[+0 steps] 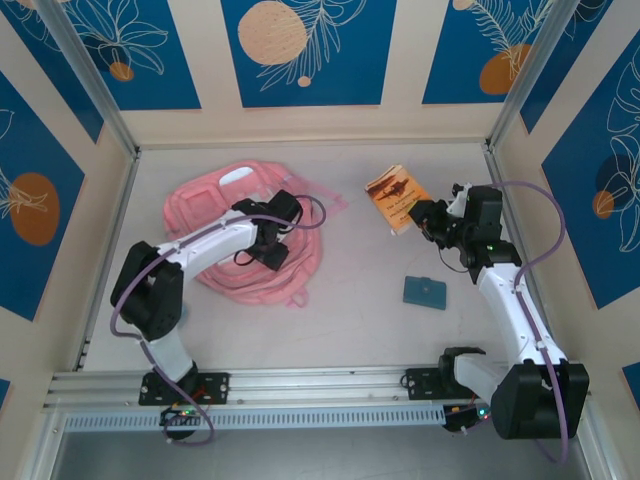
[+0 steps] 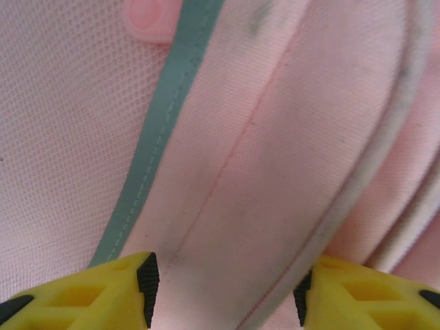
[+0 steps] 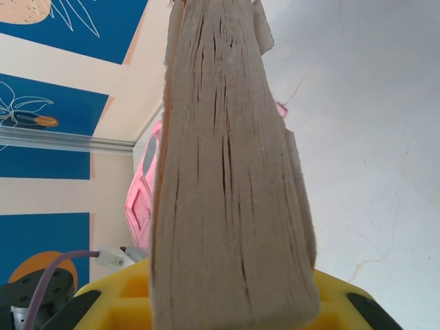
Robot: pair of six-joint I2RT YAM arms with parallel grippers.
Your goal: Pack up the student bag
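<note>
The pink student bag lies flat at the back left of the table. My left gripper is down on its right side. In the left wrist view the left gripper stands open, its yellow fingers either side of a band of pink bag fabric edged with pale piping. My right gripper is shut on an orange-covered book at the back right. Seen from the right wrist, the book's page edges rise from the right gripper, with the bag beyond it to the left.
A small teal case lies on the table in front of the right gripper. The walls close in the back and both sides. An aluminium rail runs along the near edge by the arm bases.
</note>
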